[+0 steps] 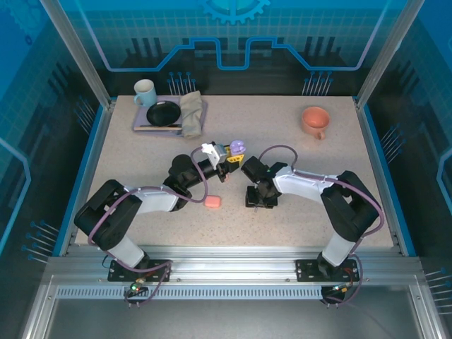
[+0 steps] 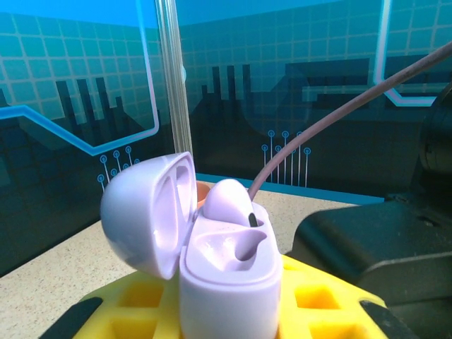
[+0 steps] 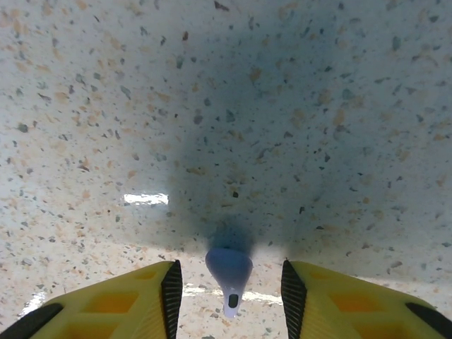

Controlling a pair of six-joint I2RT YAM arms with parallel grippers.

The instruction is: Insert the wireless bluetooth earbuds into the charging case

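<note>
A tiny lilac-purple stemmed earbud (image 3: pixel 229 272) lies on the speckled beige tabletop (image 3: pixel 296 106), low in the centre of the right wrist view, with its rounded head toward the top of the frame and its dark-tipped stem toward the bottom. The right gripper (image 1: pixel 258 200) stands over it with its jaws apart. One yellow ribbed finger (image 3: pixel 141 304) sits on each side of the earbud, and a strip of bare table shows between each finger and the bud, so nothing is gripped.

A second lilac earbud (image 2: pixel 229 201) sits in the far slot of a lilac-purple rounded plastic charging case (image 2: pixel 229 282). The case's hinged lid (image 2: pixel 148 208) is swung open to the left of the frame, and the near slot is hollow. The left gripper (image 1: pixel 229 156) is clamped on this case, and its yellow fingers (image 2: pixel 134 304) flank the case's base. In the top view the case is held up just above centre, to the upper left of the right gripper.

A small salmon-pink rounded case (image 1: pixel 211 203) rests on the table, left of the right gripper and below the held case.

At the upper left of the top view a purple tray (image 1: pixel 141 121) carries a pale blue mug (image 1: pixel 145 92), a black round plate (image 1: pixel 164 113) and a folded beige cloth (image 1: pixel 191 113). A salmon-orange cup (image 1: pixel 314 121) stands at the upper right.
</note>
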